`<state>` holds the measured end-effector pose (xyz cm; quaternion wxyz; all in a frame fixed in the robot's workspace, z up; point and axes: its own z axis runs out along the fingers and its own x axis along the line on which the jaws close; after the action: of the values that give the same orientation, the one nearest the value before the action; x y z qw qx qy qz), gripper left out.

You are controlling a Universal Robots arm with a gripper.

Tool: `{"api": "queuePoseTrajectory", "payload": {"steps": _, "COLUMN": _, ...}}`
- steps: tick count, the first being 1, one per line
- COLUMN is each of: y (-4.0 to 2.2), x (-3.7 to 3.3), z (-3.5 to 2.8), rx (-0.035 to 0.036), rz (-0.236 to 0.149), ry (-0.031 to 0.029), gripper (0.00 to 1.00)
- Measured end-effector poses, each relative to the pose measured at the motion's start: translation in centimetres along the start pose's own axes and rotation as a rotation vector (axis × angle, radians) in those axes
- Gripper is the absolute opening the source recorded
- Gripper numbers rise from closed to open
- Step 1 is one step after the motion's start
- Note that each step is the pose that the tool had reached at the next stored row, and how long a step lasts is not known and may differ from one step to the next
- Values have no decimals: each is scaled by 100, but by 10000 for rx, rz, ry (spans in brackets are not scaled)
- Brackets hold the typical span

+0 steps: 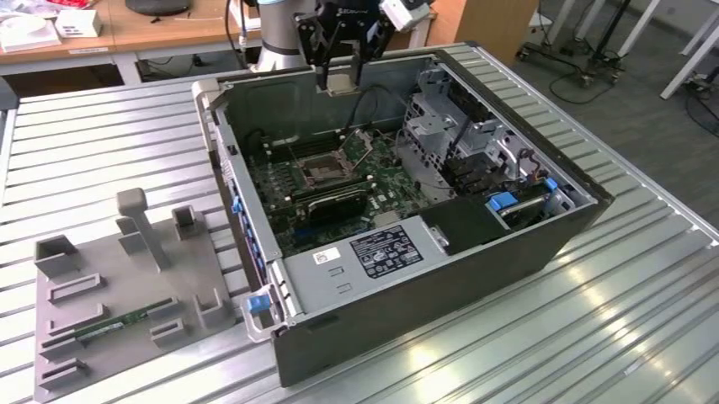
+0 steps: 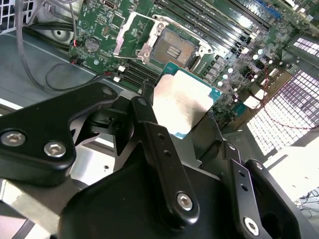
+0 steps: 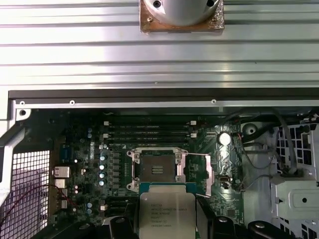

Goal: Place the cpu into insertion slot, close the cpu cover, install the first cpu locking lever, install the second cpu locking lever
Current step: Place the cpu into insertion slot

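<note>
Well above the slot (image 1: 320, 171), the gripper (image 1: 337, 71) hangs over the rim of the open case (image 1: 540, 244) and is clear of the board (image 1: 388, 164). Its black fingers (image 2: 154, 139) are closed part-way on the cpu (image 2: 182, 102), pressing on two opposite edges. The chip's silvery top faces the second wrist view.

In both wrist views the cpu (image 3: 167, 214) sits between the fingers with the slot (image 3: 157, 167) bare beyond it, its dark centre showing inside the metal rim. The two are well apart, and the chip has not been seated.

Beside the slot (image 2: 174, 47), the cover (image 2: 124, 35) stands swung open on its hinge and leaves the socket uncovered. Long black memory slots (image 3: 149, 130) run along another side of the slot.

The case lies on its side on a ribbed metal table (image 1: 629, 320). Well away from the slot, towards the exterior view's left, a grey tray (image 1: 124, 311) rests on the table with a green memory stick (image 1: 118, 324) in it.
</note>
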<state>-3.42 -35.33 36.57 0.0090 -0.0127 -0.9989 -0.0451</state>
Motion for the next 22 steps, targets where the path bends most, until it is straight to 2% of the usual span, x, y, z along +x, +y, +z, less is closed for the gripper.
{"api": "queuePoseTrajectory", "payload": {"steps": 3, "y": -1, "x": 0, "z": 16, "rx": -6, "rz": 0, "ry": -3, "gripper": 54}}
{"api": "queuePoseTrajectory", "payload": {"steps": 13, "y": -18, "x": 3, "z": 195, "rx": -2, "rz": -5, "ry": -1, "gripper": 54}}
{"api": "queuePoseTrajectory", "payload": {"steps": 22, "y": -32, "x": 20, "z": 352, "rx": 1, "rz": -167, "ry": 13, "gripper": 54}}
